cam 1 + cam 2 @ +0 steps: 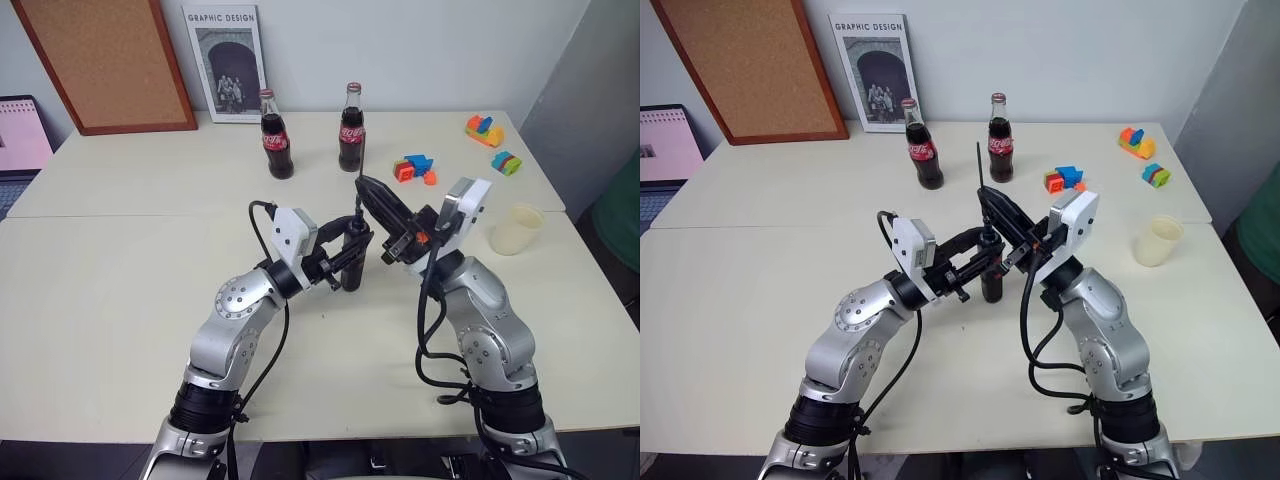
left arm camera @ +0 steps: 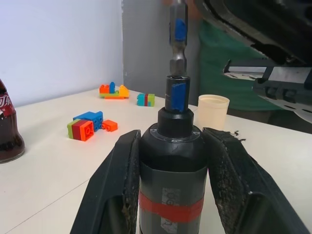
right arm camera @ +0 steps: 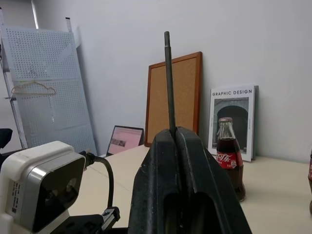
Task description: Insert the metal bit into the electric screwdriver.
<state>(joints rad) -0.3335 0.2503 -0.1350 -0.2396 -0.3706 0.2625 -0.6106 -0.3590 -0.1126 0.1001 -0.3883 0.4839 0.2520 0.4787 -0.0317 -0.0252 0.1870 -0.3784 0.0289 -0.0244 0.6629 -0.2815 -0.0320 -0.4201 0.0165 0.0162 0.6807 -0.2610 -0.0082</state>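
From my remote seat: two cream tables (image 1: 120, 300) pushed together, the seam running across from the left. A pale wall (image 1: 400, 50) stands behind them. Against it on the far left lean a corkboard (image 1: 105, 60) and a "Graphic Design" book (image 1: 225, 62). A pink-screened laptop (image 1: 20, 135) sits at the far left edge. A grey panel (image 1: 590, 100) rises at right. The right wrist view shows a white pegboard (image 3: 53, 87) with a hanger leaning on the wall. Lighting is even and soft.
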